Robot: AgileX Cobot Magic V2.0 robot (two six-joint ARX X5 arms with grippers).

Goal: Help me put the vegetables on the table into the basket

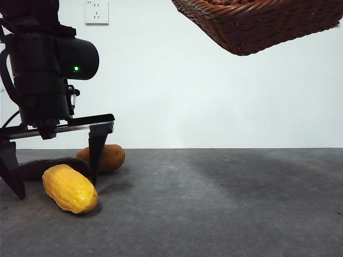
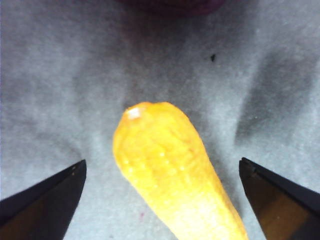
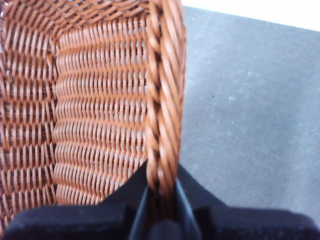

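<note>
On the table, front-left: corn [image 1: 69, 188] lies on its side, nearest the camera, between the spread jaws of the left gripper [image 1: 53, 160].
Corn: yellow, bumpy, tapered; in the left wrist view its body sits between the two jaws, touching neither.
Eggplant: dark purple piece [image 1: 37, 167] just behind the corn, not touching it.
Potato: tan-brown [image 1: 110, 157], behind the eggplant, partly hidden by one jaw.
Left gripper: released, jaws wide apart and low at the table [image 1: 225, 214], straddling the corn.
Basket: held high above the table [image 1: 257, 24], tilted, empty as far as the right wrist view shows.
Right gripper: clenched on the basket's braided rim [image 3: 162, 200].
Stage: my judgement, corn pickup about to begin; nothing is in the basket yet.
Risk, corn: closing on the tapered body could squeeze it out forward, since the surface slopes away from the jaws.
Risk, eggplant: a jaw tip may nudge it, as it lies so close.
Risk, basket: a one-edge pinch could let it sag or swing under a dropped vegetable.
</note>
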